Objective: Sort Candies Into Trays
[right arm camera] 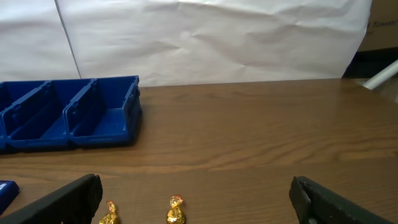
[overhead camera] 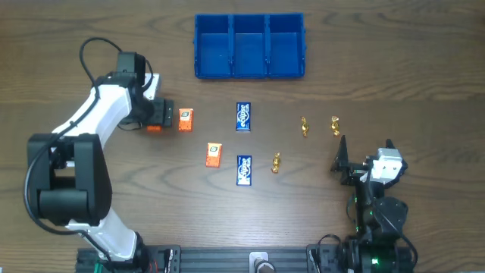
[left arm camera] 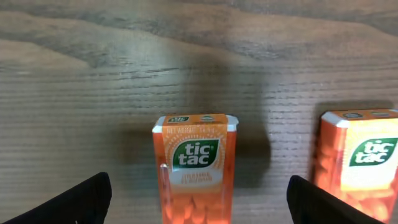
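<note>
The blue three-compartment tray (overhead camera: 250, 45) stands at the back of the table, and its compartments look bare. An orange candy box (overhead camera: 186, 119) lies left of centre. My left gripper (overhead camera: 173, 115) is open right at it, and in the left wrist view the box (left arm camera: 194, 165) sits between the spread fingers (left arm camera: 81, 202) without visible contact. A second orange box (overhead camera: 214, 155) (left arm camera: 360, 165) lies nearby. Two blue packets (overhead camera: 243, 117) (overhead camera: 244, 170) and three gold-wrapped candies (overhead camera: 305, 126) (overhead camera: 335, 125) (overhead camera: 276, 162) lie mid-table. My right gripper (overhead camera: 364, 152) (right arm camera: 196, 199) is open and holds nothing.
The right wrist view looks across the wood table to the tray (right arm camera: 74, 115), with two gold candies (right arm camera: 111, 218) (right arm camera: 175, 211) close in front and a white sheet behind. Bare table lies at the far right and far left.
</note>
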